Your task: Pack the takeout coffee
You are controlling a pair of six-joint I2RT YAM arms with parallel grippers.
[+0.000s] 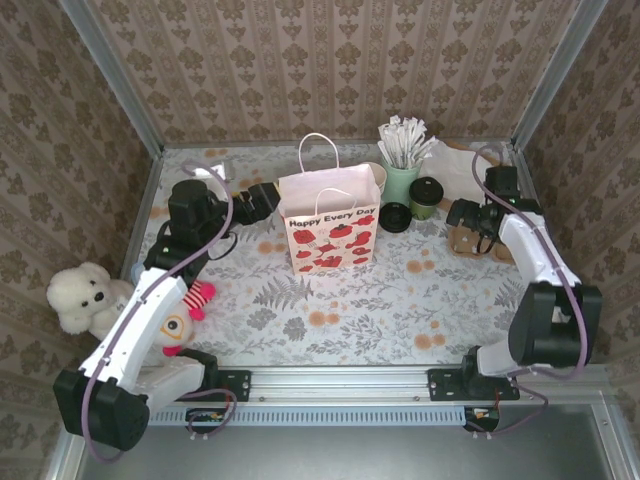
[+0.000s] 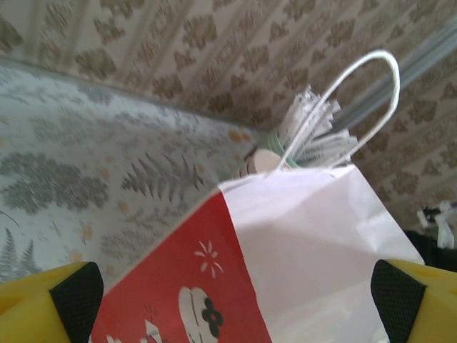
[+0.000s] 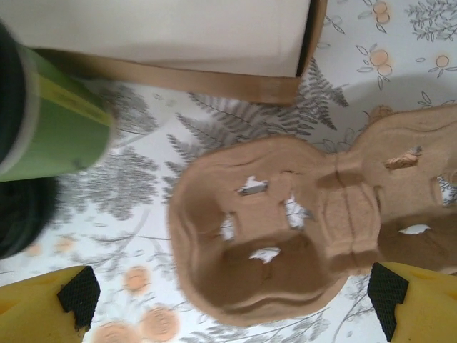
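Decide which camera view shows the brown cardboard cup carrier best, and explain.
The right wrist view: the cup carrier lies close below the camera, its wells and cut-outs plain. The top external view shows it small, partly covered by the right arm. The left wrist view faces the paper bag.

In front of the paper bag (image 1: 328, 225) the table (image 1: 400, 310) is wide and free. Just right of the bag, a low black round object (image 1: 395, 217), the takeout coffee (image 1: 425, 197) and the cup of stirrers (image 1: 401, 182) crowd together. Farther right lies the brown cup carrier (image 1: 465, 240). The left gripper (image 1: 274, 198) occupies the bag's left side.
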